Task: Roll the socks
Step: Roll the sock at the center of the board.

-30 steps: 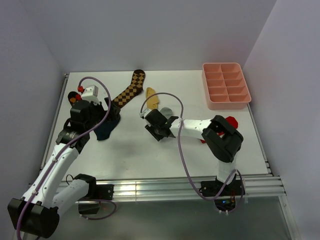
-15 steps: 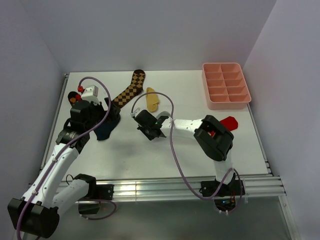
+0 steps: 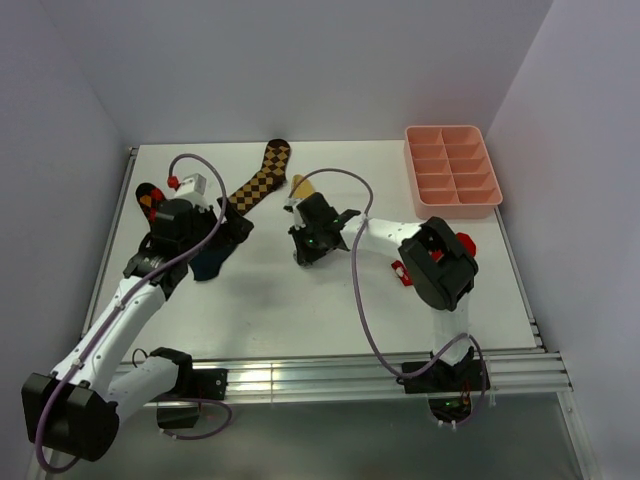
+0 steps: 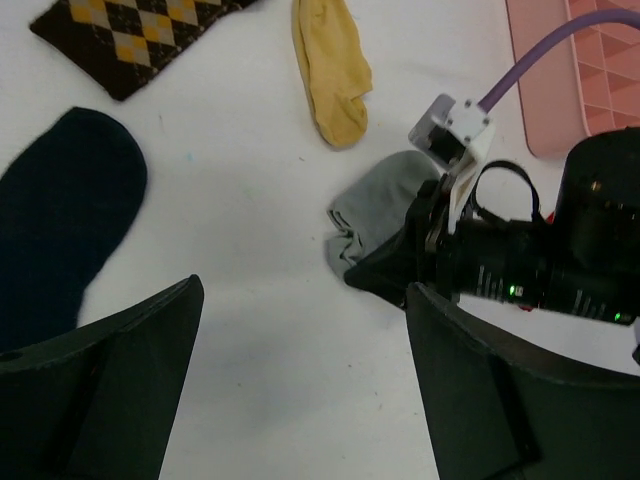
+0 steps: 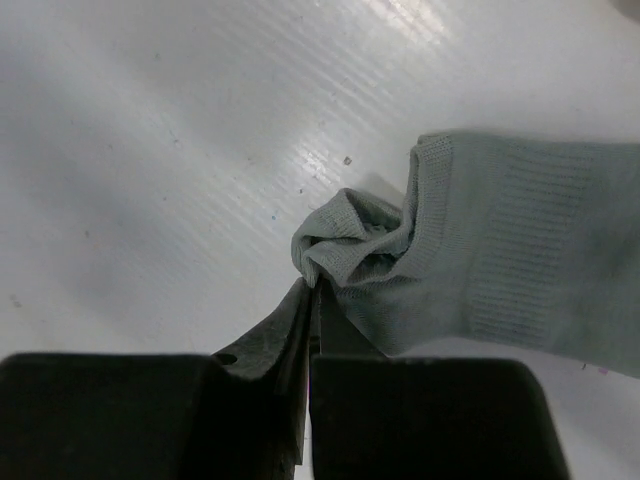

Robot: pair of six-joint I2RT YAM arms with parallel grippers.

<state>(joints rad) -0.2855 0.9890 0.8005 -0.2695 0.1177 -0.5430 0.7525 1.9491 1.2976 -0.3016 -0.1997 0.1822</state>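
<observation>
Pinching the bunched edge of the grey sock (image 5: 500,270), the right gripper (image 5: 312,292) had its jaws squeezed together near the middle of the table (image 3: 300,310). It should turn slowly for a neat roll. The left gripper (image 4: 300,300) hung wide apart beside the navy sock (image 4: 60,210), toward the left edge. The yellow sock (image 4: 330,70) lay toward the far edge. No writing could be read.
</observation>
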